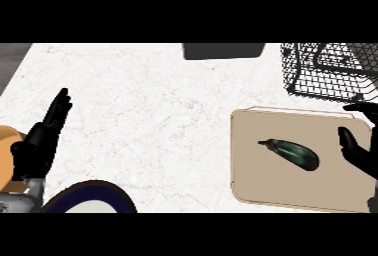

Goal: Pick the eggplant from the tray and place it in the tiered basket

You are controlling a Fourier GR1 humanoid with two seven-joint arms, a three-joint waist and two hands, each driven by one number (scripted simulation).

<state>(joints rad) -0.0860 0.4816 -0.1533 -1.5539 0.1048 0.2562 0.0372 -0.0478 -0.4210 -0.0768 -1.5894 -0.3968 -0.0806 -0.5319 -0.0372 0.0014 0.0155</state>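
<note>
Nearest, at the lower edge, a plate [92, 200] with a dark blue rim pokes into view, and beside it the left hand [35, 147] rests near the left side, fingers straight and pointing up, holding nothing. An orange-tan object [7, 155] sits partly hidden behind that hand; what it is cannot be told.

On the right, the beige tray [255, 185] lies flat on the white desk [148, 110]. The eggplant [295, 153] lies on the tray, a little above its middle, stem end pointing left and up, untouched. The right hand [358, 152] hangs over the tray's right edge, just beside the eggplant's rounded end, thumb and fingers spread apart and closed on nothing.

Farther off, the wire basket [325, 70] stands at the top right corner, just beyond the tray's far edge. A dark grey box [223, 50] sits at the far edge of the desk.

The step in hand looks like the approach for the pick. The next move likely calls for the right hand to shift left over the eggplant, come down around its thick middle and close, before lifting it toward the basket behind.
</note>
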